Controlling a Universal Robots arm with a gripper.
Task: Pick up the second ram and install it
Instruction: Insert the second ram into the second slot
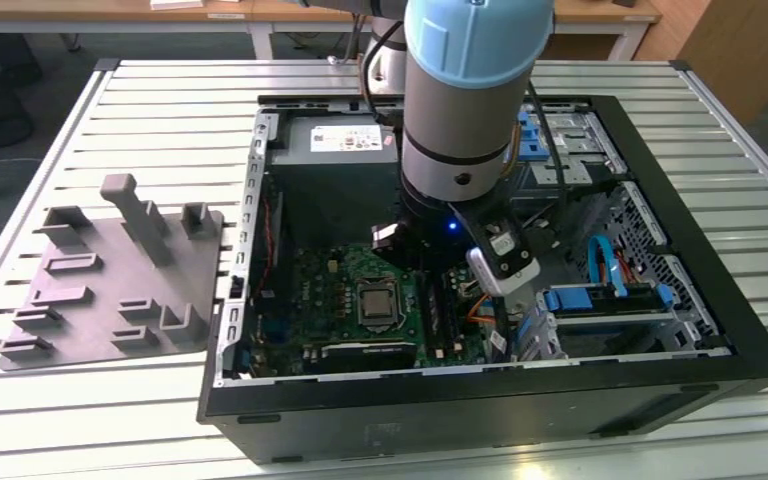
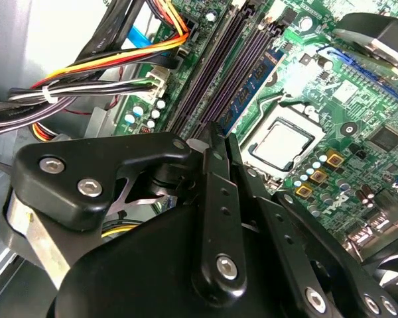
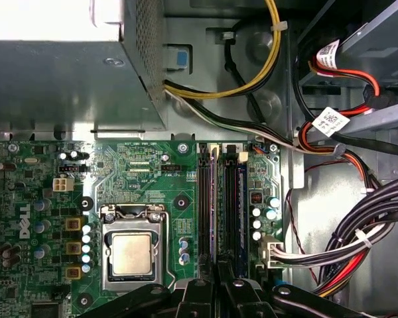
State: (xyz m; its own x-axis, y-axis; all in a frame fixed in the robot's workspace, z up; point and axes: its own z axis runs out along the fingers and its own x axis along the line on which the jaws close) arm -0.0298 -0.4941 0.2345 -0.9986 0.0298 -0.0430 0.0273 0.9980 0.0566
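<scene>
My gripper (image 2: 217, 132) hangs inside the open computer case (image 1: 704, 300), low over the memory slots (image 3: 203, 199) of the green motherboard (image 1: 324, 290). Its black fingers (image 3: 200, 295) are drawn together on the second ram (image 2: 255, 83), a thin board with a blue label. The ram stands on edge along the slots and runs away from the fingertips, showing as a narrow strip (image 3: 214, 199) in the first wrist view. I cannot tell whether it sits fully in its slot. In the exterior view the gripper (image 1: 418, 262) is just to the right of the processor socket (image 1: 375, 300).
Bundled cables (image 3: 358, 245) lie beside the slots, on the side away from the processor (image 3: 131, 254). The power supply box (image 3: 60, 73) and drive cage (image 1: 624, 300) close in the case. A grey moulded holder plate (image 1: 117, 290) lies on the slatted table on the exterior view's left.
</scene>
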